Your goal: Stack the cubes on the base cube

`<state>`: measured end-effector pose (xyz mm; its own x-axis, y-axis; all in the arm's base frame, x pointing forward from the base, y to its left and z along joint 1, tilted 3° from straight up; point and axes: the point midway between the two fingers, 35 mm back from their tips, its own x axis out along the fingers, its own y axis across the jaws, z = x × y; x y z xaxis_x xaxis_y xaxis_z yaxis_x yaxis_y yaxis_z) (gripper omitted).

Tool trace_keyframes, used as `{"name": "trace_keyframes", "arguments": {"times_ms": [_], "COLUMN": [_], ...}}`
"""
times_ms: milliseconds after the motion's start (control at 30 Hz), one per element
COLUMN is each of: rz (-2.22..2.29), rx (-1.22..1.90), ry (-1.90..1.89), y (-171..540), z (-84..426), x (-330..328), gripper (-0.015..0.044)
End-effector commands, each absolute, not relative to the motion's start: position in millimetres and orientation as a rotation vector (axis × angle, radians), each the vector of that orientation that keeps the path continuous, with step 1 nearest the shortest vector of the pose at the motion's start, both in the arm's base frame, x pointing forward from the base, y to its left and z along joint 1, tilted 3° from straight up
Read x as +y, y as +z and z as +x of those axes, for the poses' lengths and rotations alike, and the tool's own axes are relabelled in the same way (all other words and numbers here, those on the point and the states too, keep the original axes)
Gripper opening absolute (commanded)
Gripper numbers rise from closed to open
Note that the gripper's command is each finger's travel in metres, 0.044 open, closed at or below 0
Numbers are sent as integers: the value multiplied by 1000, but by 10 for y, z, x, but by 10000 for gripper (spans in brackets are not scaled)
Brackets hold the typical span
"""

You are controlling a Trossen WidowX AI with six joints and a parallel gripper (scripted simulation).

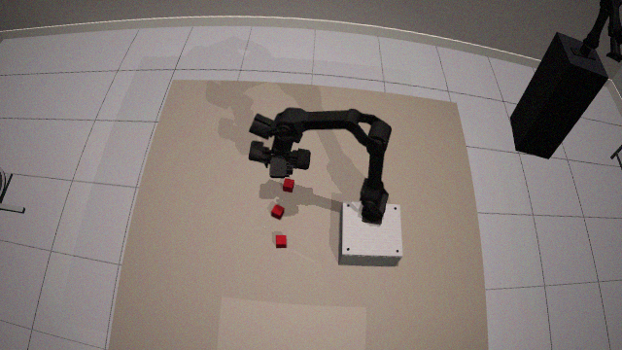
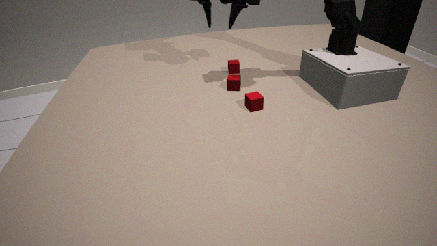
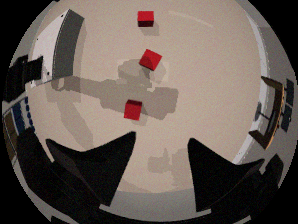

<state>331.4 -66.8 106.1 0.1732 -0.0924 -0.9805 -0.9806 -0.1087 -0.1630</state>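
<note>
My open, empty claw [image 1: 281,159] [image 2: 220,28] [image 3: 162,139] could knock the far red cube [image 1: 289,185] [image 2: 233,67] [image 3: 132,110] toward the middle one [image 1: 277,211] [image 2: 233,83] [image 3: 150,59] if I descend off-center.

I look out over a tan tabletop [image 1: 185,277] [image 2: 136,154] [image 3: 215,75], its surface matte and faintly scuffed, with soft-edged shadows and, in the top view, a paler rectangle [image 1: 292,323] at the lower edge. Past it I see a floor [image 1: 58,146] [image 2: 20,109] of pale grey square tiles with thin dark joints. A plain grey wall [image 1: 311,7] [image 2: 136,17] meets it at a light baseboard [image 1: 311,24] [image 2: 34,88]. A tall black pedestal [image 1: 559,102] [image 2: 389,20] stands near the wall. At the top view's left edge I catch part of a dark metal stand [image 1: 12,210]. My wrist view bends a brown, orange-edged piece of furniture [image 3: 281,107] beside dark panels [image 3: 289,94], too warped to identify. The light is dim.
</note>
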Motion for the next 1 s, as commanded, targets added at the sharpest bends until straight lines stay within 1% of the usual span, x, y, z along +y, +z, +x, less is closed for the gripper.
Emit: {"name": "trace_keyframes", "arguments": {"times_ms": [0, 233, 467, 967], "rz": [-1278, -1249, -1249, -1249], "rx": [1225, 1245, 1245, 1245], "ry": [1137, 1140, 1141, 1140], "y": [891, 854, 265, 75], "z": [3016, 2960, 2974, 2978], "x": [-896, -939, -975, -987], "gripper": [265, 265, 265, 265]}}
